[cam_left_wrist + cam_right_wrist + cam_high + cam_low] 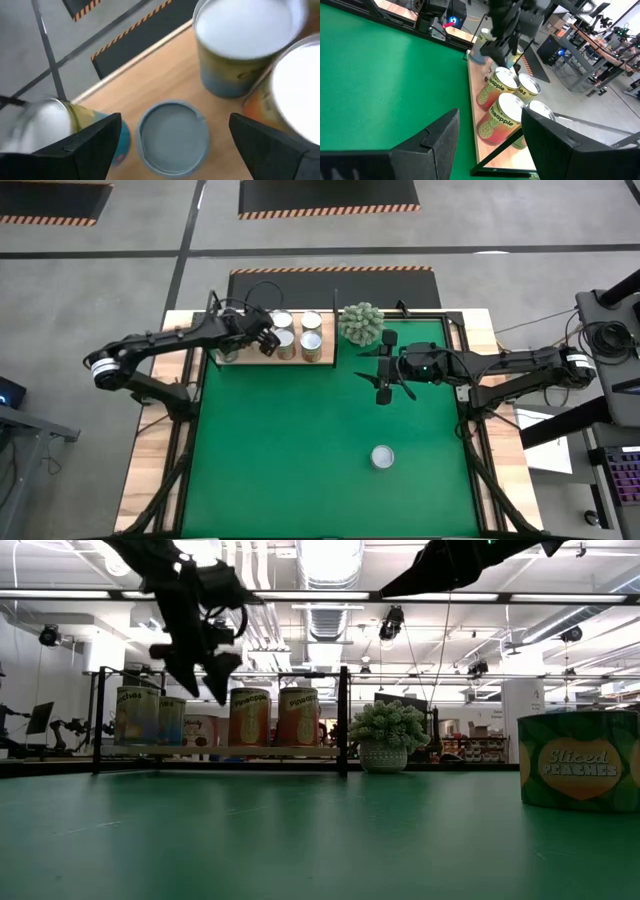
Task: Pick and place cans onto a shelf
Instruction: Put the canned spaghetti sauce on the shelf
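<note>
Several cans stand on the pale wooden shelf (256, 359) at the mat's far left, among them two tall pairs (285, 345) (312, 345). My left gripper (264, 336) hangs open above the shelf. In the left wrist view its fingers (90, 145) stand apart on either side of a low blue-grey can (172, 137), which rests upright on the board below them, untouched. Another can (382, 457), labelled Sliced Peaches (578, 772), stands alone on the green mat nearer the front. My right gripper (383, 376) waits open over the mat, holding nothing.
A spiky grey-green plant (361, 323) in a pot stands just right of the shelf. A black frame with upright posts (343, 720) surrounds the shelf. The green mat (300, 450) has wide free room at the near left. The far room holds desks and equipment.
</note>
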Robot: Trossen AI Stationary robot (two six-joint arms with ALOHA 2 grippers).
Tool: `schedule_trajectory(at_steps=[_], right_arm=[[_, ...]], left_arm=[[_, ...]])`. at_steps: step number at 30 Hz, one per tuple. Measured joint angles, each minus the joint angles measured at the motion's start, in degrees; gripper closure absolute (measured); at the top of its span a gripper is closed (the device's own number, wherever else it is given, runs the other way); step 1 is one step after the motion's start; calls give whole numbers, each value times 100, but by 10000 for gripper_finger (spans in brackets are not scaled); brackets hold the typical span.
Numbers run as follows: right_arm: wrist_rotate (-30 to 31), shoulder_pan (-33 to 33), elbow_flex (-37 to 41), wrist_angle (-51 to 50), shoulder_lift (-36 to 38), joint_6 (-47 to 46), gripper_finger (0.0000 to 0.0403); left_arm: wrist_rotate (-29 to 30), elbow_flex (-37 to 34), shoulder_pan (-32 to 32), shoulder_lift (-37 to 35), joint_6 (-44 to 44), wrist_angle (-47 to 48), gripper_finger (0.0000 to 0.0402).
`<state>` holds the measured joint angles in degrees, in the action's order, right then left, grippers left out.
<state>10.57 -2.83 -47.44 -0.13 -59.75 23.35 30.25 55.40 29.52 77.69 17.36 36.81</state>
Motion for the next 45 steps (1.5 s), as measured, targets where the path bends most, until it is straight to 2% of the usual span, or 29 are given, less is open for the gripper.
schedule_trajectory(at_steps=[4,8,11,14,18,19,20,25,31,45], right_arm=[[-1,0,0,-2,0,0,202],[0,0,0,-1,0,0,202],[-1,0,0,-2,0,0,202],[-1,0,0,-2,0,0,202],[-1,0,0,-2,0,0,202],[-1,0,0,-2,0,0,202],[-1,0,0,-2,0,0,202],[-1,0,0,-2,0,0,202],[-1,0,0,-2,0,0,202],[-1,0,0,-2,0,0,202]], left_arm=[[-127,371,-11,-11,-350,393,58],[-687,425,13,-11,-741,437,106],[-686,380,20,-11,-846,481,171],[-424,318,45,-9,-922,487,252],[-398,249,164,-9,-882,482,366],[-398,228,199,-9,-852,466,383],[-396,199,237,-9,-814,421,391],[-425,45,297,-5,-790,303,380],[-426,-119,299,-5,-738,58,400],[-502,-608,295,-5,-546,-420,401]])
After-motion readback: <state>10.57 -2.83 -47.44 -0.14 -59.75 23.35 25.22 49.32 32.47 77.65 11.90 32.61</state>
